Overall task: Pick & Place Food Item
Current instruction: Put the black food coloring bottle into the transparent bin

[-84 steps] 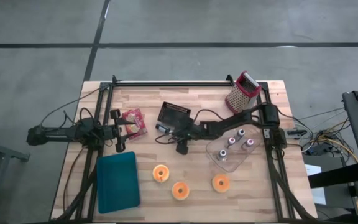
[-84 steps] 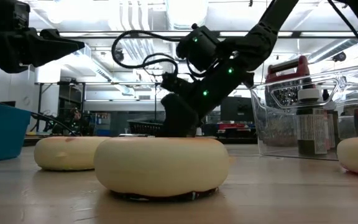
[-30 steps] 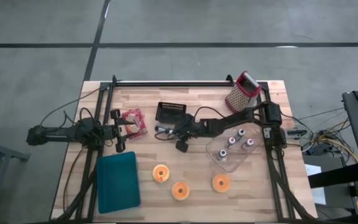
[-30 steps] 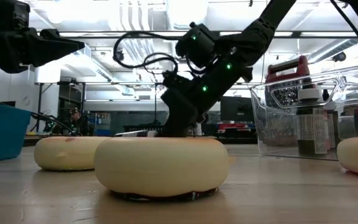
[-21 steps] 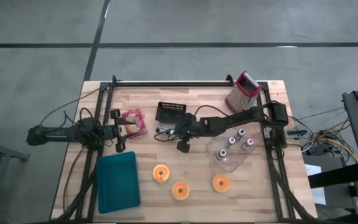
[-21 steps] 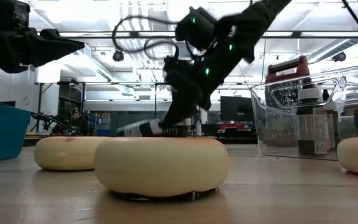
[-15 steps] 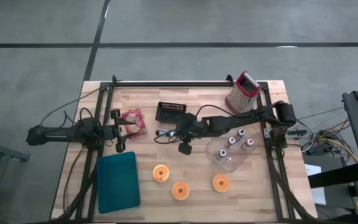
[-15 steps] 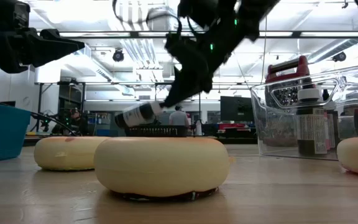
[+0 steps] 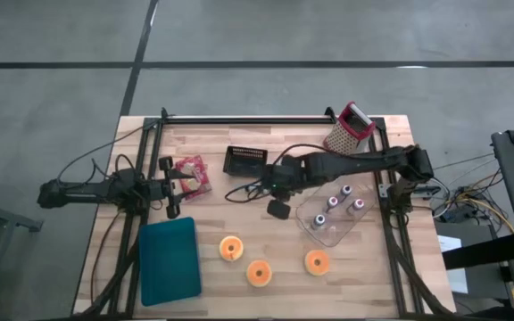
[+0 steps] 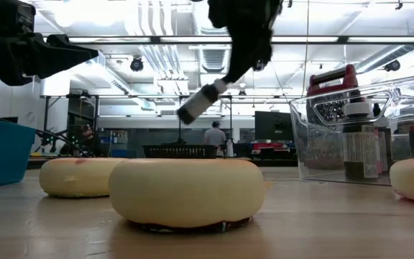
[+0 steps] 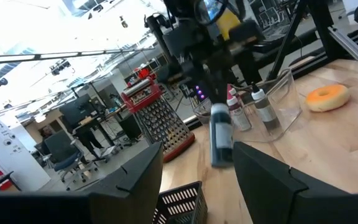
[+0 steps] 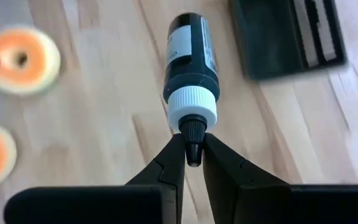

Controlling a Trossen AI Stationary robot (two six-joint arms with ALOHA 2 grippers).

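Note:
A small dark bottle (image 12: pixel 190 56) with a white label and white cap hangs in the air over the middle of the table, near a black basket (image 9: pixel 248 160). My right gripper (image 12: pixel 193 158) is shut on it from above. In the low view the bottle (image 10: pixel 200 103) slants down and away from the fingers. My left gripper (image 9: pixel 186 183) waits at the table's left side, level and open, with nothing between its fingers; its wrist view shows the bottle (image 11: pixel 221 134) farther off. My right gripper pinches the bottle's thin black nozzle tip (image 12: pixel 193 134), above the white cap, between its two fingertips. The fingers slant down from above and lie along the bottle's length. The bottle is lifted clear of the table and hangs tilted, base lowest.
Three orange doughnuts (image 9: pixel 230 248) (image 9: pixel 259 273) (image 9: pixel 317 261) lie toward the near edge. A teal tray (image 9: pixel 169 260) sits near left, a clear bin (image 9: pixel 324 234) of bottles at the right, a red-topped grater (image 9: pixel 348 131) far right, and a snack packet (image 9: pixel 192 174) by the left gripper.
My right gripper has risen from the table beside the black basket, tipped steeper downward, and drifted a little toward the table's right edge. The bottle, which lay on the wood, has been drawn up by its nozzle and now hangs clear.

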